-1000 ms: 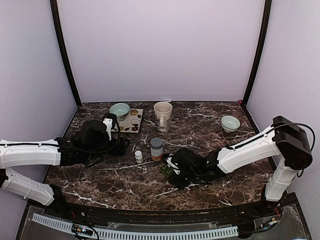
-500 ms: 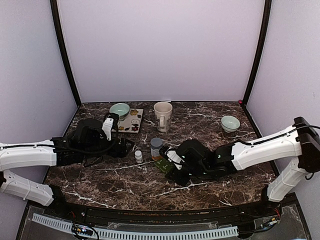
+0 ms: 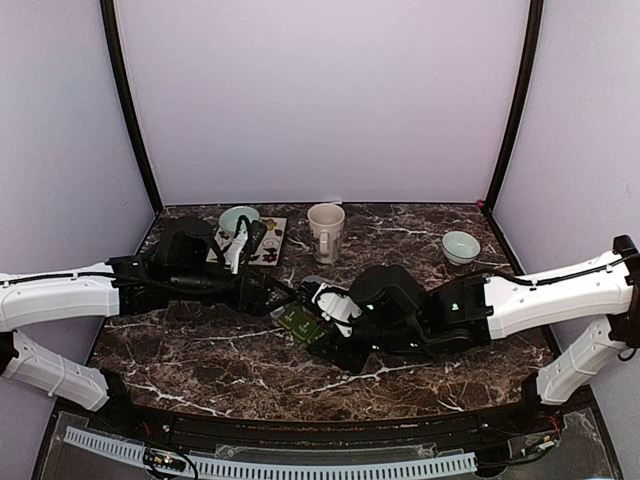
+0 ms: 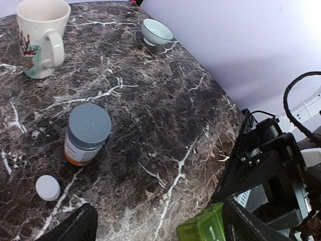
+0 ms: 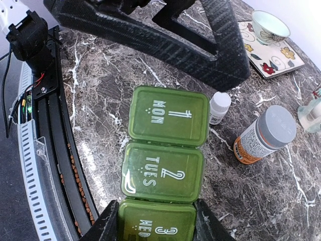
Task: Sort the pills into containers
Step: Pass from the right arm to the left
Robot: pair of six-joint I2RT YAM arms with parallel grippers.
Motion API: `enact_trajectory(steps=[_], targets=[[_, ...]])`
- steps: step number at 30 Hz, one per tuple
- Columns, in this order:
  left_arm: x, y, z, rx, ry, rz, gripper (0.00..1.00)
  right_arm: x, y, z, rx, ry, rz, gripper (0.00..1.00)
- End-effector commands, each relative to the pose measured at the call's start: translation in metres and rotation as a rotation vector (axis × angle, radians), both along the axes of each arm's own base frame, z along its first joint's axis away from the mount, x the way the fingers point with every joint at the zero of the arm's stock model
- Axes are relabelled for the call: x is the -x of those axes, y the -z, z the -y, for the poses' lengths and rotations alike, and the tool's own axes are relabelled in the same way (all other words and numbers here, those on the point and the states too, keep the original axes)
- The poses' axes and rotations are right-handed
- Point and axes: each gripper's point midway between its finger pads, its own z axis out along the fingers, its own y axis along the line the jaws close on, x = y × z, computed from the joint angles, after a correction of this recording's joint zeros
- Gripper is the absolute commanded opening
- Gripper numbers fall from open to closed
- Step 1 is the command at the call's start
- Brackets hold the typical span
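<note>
Grip across narrow sides suits the seemingly light, stiff green rectangular plastic pill box [image 5: 165, 150] right gripper [image 5: 157, 223] pinches; left gripper [image 4: 160, 226] gapes empty.

green pill box [image 5: 164, 150], grey-capped orange bottle [image 5: 263, 134], dark white-veined marble table [image 4: 150, 85]

Lighting: bright, even, diffuse; shadows on the surface [image 3: 420, 250] soft. Glare: small white highlight on pill box [image 5: 165, 118] lid. Top view slightly soft.
</note>
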Motion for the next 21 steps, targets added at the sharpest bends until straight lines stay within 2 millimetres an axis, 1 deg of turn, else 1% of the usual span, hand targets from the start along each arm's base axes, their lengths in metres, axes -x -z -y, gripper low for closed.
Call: enact_trajectory(steps=[1,6,12,15,19,21], targets=[[0.018,-0.014,0.012,0.062,0.109,-0.079,0.86,0.001,-0.021,-0.006,-0.033,-0.006,0.045,0.33],[0.025,-0.012,0.013,0.084,0.151,-0.129,0.76,-0.002,-0.025,-0.008,-0.04,0.003,0.062,0.33],[0.034,-0.008,0.017,0.117,0.212,-0.194,0.7,-0.005,-0.029,-0.014,-0.042,0.001,0.08,0.33],[0.035,-0.004,0.018,0.109,0.222,-0.216,0.68,-0.006,-0.029,-0.017,-0.04,0.0,0.087,0.32],[0.037,-0.003,0.02,0.119,0.238,-0.238,0.59,-0.008,-0.027,-0.019,-0.023,0.001,0.096,0.32],[0.036,-0.004,0.02,0.123,0.238,-0.24,0.53,-0.009,-0.024,-0.02,-0.013,0.0,0.099,0.32]])
